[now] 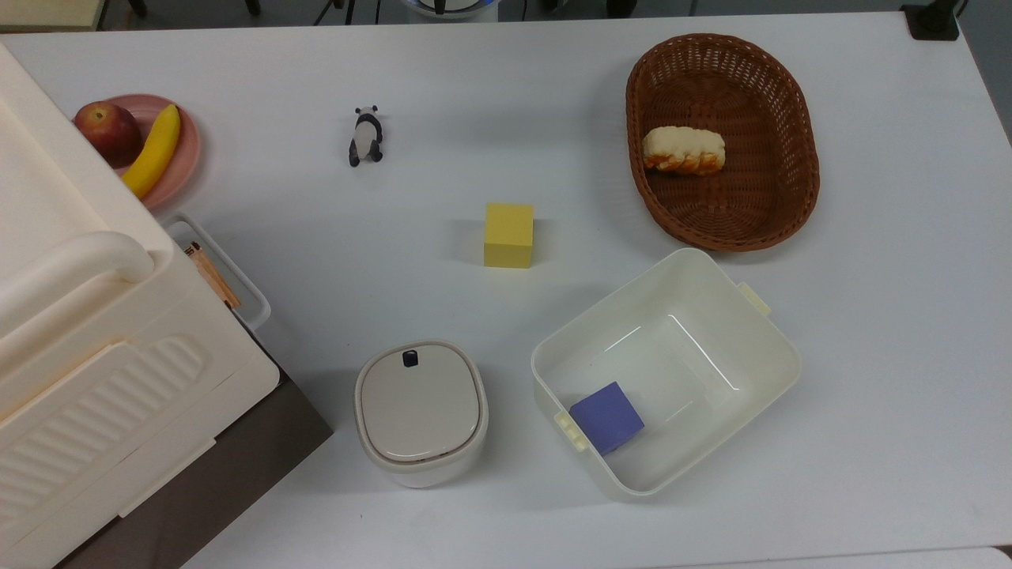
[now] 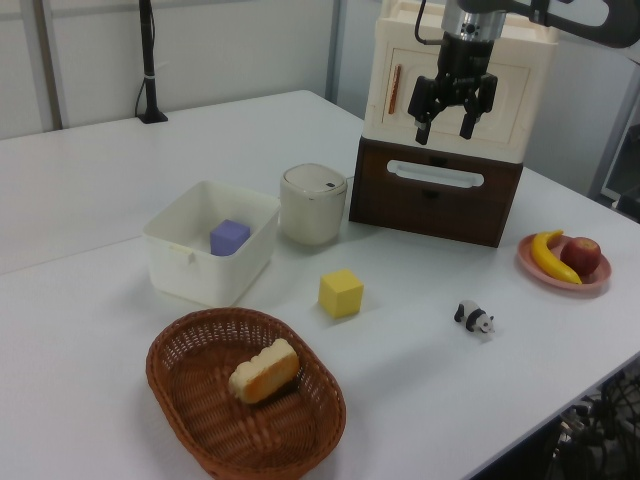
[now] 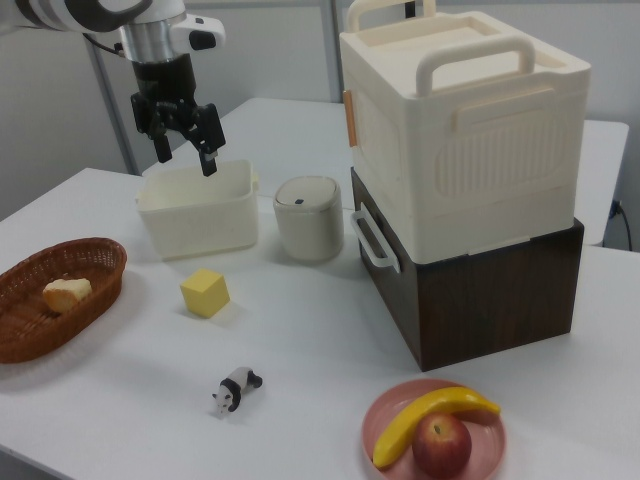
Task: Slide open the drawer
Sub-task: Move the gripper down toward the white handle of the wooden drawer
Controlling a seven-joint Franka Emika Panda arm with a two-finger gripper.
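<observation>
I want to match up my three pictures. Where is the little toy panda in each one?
Top view: the toy panda lies upper left of centre, to the top view's right of the pink plate.
Left view: the panda stands lower right, below the plate.
Right view: the panda is bottom centre, to the right view's left of the plate.
Shared landmark: the yellow block, close by every time.

Bright, even overhead light washes the white bench [image 1: 474, 490] to a cool bluish tone. Shadows are soft and short, pooling beside the yellow cube [image 1: 509, 235] and the wicker basket [image 1: 791, 213]. Faint glare streaks the cream tub's [image 1: 759, 379] floor. The top view looks slightly soft.
</observation>
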